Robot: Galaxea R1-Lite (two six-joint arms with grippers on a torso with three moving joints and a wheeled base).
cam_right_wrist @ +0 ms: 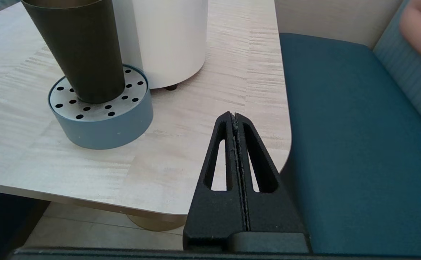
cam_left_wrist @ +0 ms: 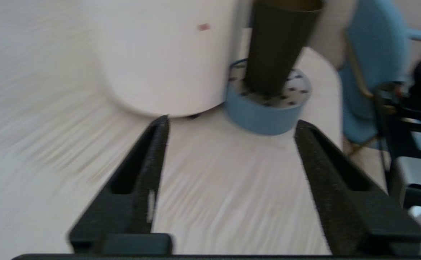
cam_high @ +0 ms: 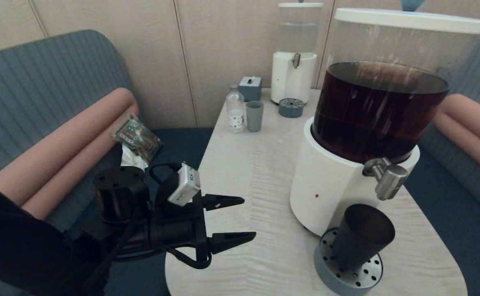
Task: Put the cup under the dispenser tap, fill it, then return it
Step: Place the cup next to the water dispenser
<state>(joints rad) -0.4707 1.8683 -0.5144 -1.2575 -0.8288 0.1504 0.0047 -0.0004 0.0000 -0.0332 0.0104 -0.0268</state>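
- My left gripper (cam_high: 240,218) hung over the near table (cam_high: 256,172) edge, jaws spread wide, holding nothing.
- The cup (cam_high: 361,236) stood upright on the drip tray (cam_high: 346,277) below the dispenser tap (cam_high: 388,181), ahead of the fingertips and off toward the right-hand finger; well apart.
- Long axis vertical; fingers level, suiting a side grasp.
- Right gripper (cam_right_wrist: 235,117) pressed closed, parked by the table's corner, beside the tray.

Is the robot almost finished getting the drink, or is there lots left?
The first part looks done: the black cup stands on the drip tray below the dispenser tap. Whether it holds any drink cannot be seen. Right now nothing grips it; the left tool is open over the table, apart from the cup. The right tool sits shut by the table's edge. Returning the cup is left.
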